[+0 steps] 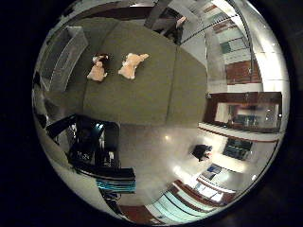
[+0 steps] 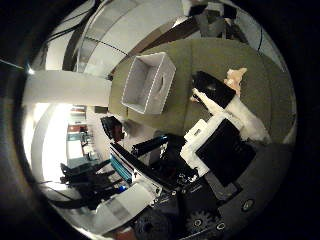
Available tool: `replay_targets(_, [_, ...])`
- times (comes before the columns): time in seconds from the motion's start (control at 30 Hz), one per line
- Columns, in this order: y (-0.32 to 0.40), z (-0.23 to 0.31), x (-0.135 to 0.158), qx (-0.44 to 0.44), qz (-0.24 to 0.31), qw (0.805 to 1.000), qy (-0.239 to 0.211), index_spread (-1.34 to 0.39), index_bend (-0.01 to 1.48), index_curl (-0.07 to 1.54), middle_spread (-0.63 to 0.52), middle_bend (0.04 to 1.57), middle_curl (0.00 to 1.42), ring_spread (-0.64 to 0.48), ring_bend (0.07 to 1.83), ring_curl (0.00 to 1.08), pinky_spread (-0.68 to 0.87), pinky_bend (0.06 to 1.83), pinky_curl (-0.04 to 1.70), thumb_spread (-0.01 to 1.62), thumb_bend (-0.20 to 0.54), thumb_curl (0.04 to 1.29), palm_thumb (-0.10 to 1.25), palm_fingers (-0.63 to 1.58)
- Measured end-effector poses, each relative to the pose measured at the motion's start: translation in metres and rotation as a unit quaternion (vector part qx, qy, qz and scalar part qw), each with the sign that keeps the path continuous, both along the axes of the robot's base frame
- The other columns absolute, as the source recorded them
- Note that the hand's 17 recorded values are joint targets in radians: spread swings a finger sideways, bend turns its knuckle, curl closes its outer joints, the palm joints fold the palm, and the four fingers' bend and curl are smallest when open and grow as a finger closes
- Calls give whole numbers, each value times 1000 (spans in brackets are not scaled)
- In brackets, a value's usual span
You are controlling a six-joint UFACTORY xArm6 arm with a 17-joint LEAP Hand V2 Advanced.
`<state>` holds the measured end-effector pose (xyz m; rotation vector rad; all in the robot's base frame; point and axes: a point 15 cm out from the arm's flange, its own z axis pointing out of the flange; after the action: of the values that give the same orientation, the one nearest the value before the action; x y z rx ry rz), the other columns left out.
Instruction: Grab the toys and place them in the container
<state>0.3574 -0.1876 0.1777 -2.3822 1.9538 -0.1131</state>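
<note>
Two plush toys lie on the olive-green table (image 1: pixel 156 85). One is tan with a dark head (image 1: pixel 98 69); the other is a lighter cream-tan toy (image 1: pixel 132 65) just beside it. A white open container (image 2: pixel 148 82) stands empty on the same table, a short way from the toys. My right hand (image 2: pixel 220 135) hangs well above the table, its white and black fingers extended and holding nothing. One finger partly hides a toy (image 2: pixel 235 78) in the thumb side view.
The table's edge (image 1: pixel 142 124) drops to a shiny pale floor. The robot's dark base and equipment (image 1: pixel 92 146) sit beside the table. Shelves and wood-framed furniture (image 1: pixel 244 111) line the room further off.
</note>
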Motion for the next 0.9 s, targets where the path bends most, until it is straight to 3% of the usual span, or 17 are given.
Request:
replay_targets(0.53, [-5,-5,7,1,7,1000,3,-447,188,413,-184,227,483,-73,284,284,305,388,-7,1121,-21,402,828,534])
replay_targets(0.73, [-36,8,49,-19,38,999,-9,-420,129,344,-170,199,468,-67,338,299,301,502,9,1107,-21,404,816,391])
replay_targets(0.9, [-76,10,81,-74,85,994,10,-401,154,290,-108,179,406,40,311,285,299,645,35,1080,-21,409,814,185])
